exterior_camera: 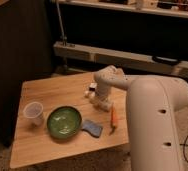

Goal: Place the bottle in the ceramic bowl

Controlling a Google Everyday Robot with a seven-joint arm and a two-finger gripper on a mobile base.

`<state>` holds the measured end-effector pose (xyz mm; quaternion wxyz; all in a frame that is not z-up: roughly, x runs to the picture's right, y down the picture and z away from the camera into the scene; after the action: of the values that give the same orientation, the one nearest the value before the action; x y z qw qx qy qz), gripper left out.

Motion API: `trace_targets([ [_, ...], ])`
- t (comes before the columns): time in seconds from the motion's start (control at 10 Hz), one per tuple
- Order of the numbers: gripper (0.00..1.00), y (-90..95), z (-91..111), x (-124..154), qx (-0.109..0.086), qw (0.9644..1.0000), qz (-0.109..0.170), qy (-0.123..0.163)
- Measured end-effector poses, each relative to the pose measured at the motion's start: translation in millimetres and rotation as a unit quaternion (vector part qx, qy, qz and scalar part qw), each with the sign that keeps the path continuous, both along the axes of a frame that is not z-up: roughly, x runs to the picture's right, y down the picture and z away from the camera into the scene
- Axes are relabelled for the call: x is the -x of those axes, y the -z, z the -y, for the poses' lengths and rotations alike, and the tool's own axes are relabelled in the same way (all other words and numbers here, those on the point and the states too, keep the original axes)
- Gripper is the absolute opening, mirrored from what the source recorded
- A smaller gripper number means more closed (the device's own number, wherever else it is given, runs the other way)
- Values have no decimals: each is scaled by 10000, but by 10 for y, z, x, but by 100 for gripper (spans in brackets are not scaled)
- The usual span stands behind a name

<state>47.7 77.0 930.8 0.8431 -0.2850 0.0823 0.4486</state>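
Note:
The green ceramic bowl (64, 121) sits on the wooden table (47, 92), front centre. My gripper (100, 101) hangs from the white arm (152, 115) and is low over the table, up and to the right of the bowl. A small pale object with a white end, apparently the bottle (91, 91), lies right at the gripper's left side. The arm's wrist hides most of it, and I cannot tell whether it is held.
A translucent white cup (34, 113) stands left of the bowl. A flat blue packet (92, 128) lies just right of the bowl. A thin orange object (114, 119) lies beyond it near the arm. Dark shelving stands behind the table.

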Motion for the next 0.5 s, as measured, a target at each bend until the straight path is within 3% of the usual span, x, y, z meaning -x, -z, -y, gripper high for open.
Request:
trace_targets([
  [0.1, 14, 116, 1, 16, -1, 9999, 48, -93],
  [0.3, 0, 534, 55, 91, -19, 9992, 239, -322],
  [0.5, 0, 951, -79, 300, -9, 9989, 392, -267],
])
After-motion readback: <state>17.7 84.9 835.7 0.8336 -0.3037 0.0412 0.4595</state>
